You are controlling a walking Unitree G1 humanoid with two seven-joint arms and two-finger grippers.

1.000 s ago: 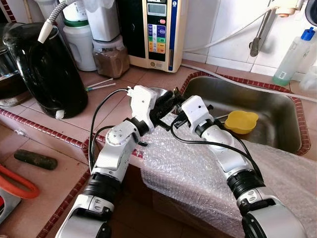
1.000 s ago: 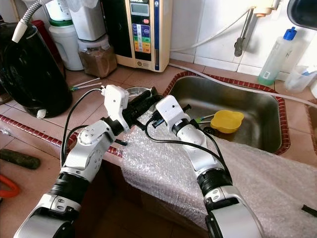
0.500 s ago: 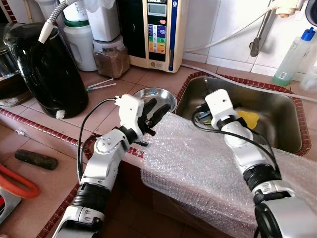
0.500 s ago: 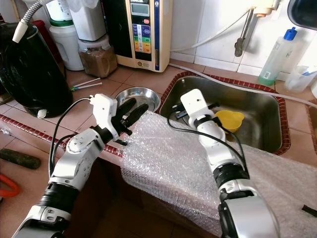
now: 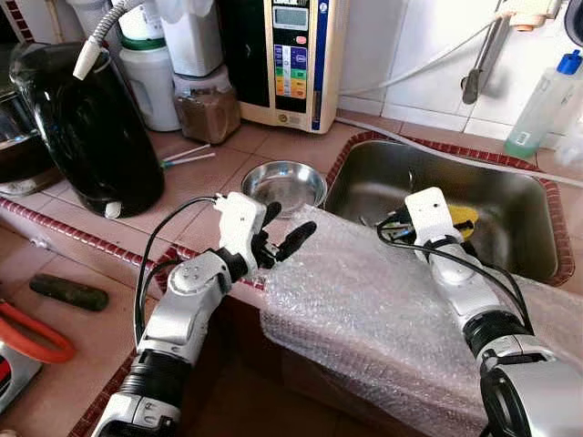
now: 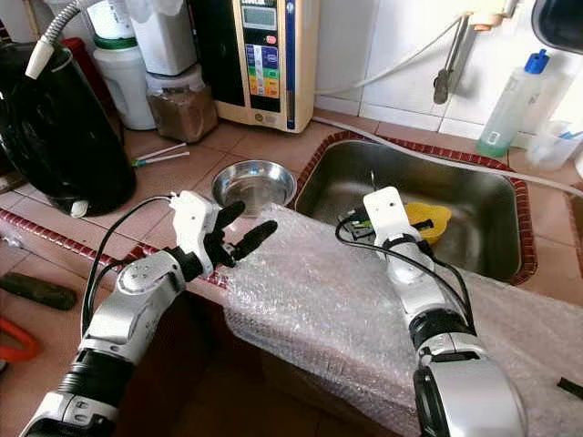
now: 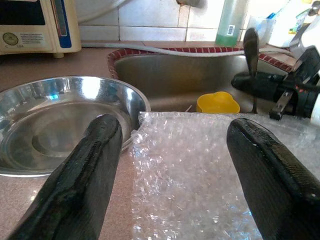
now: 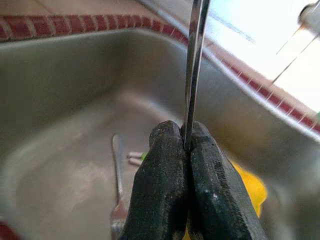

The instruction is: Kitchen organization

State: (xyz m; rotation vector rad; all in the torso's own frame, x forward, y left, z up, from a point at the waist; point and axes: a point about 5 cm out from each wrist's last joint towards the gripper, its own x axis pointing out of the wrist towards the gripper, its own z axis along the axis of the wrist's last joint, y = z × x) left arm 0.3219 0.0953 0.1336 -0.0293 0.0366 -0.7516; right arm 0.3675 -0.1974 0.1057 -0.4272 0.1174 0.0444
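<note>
Right gripper (image 8: 186, 150) clenching thin metal utensil (image 8: 194, 60), holding it upright over sink (image 5: 510, 196). Left gripper (image 5: 282, 232) hovering with fingers spread over bubble wrap (image 5: 364, 300), beside steel bowl (image 5: 284, 185).

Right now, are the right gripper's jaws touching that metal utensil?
Touching. The right wrist view shows the right gripper with its jaws pressed shut on the thin metal utensil, which stands up between them above the sink.

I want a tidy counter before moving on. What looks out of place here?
A bubble wrap sheet is draped over the counter edge and sink rim, and two cotton swabs lie loose on the tiles.
</note>
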